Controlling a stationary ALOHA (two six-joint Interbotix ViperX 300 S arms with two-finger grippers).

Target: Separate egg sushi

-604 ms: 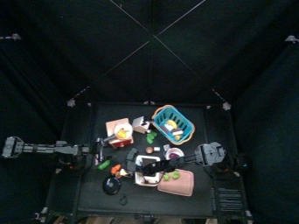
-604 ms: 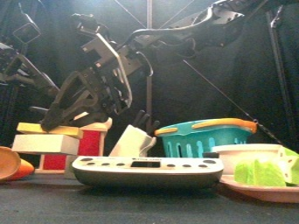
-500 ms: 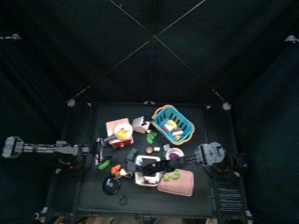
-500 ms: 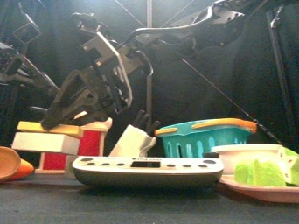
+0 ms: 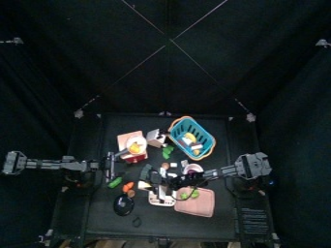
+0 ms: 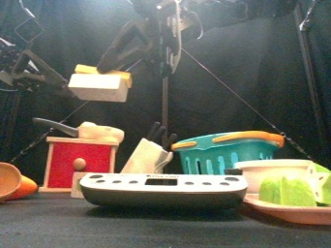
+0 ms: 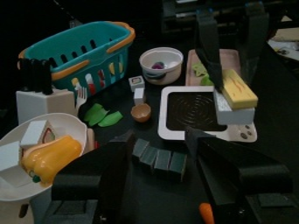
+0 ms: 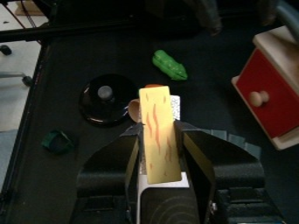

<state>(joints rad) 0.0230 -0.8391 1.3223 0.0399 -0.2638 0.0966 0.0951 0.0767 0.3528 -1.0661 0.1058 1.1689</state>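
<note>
The egg sushi [image 6: 101, 84], a yellow slab on a white rice block, hangs in the air. My right gripper [image 8: 158, 153] is shut on it, a jaw on each side. In the left wrist view the egg sushi [image 7: 237, 90] hovers over the right edge of the black scale [image 7: 193, 111]. Seen from above, the right arm reaches in to the table's middle [image 5: 165, 180]. My left gripper [image 7: 163, 164] stands open and empty to the left of the scale, at the table's left.
A teal basket [image 6: 227, 152] stands behind the scale [image 6: 162, 190], with a knife block [image 6: 146, 155] to its left. The red wooden box [image 6: 77, 163] is at the left, a plate with green pieces [image 6: 292, 191] at the right. A white bowl [image 7: 160, 63] sits by the basket.
In the front view the egg sushi has gone from low at the left to higher up. The right arm still reaches in from the right edge to the table's middle.
</note>
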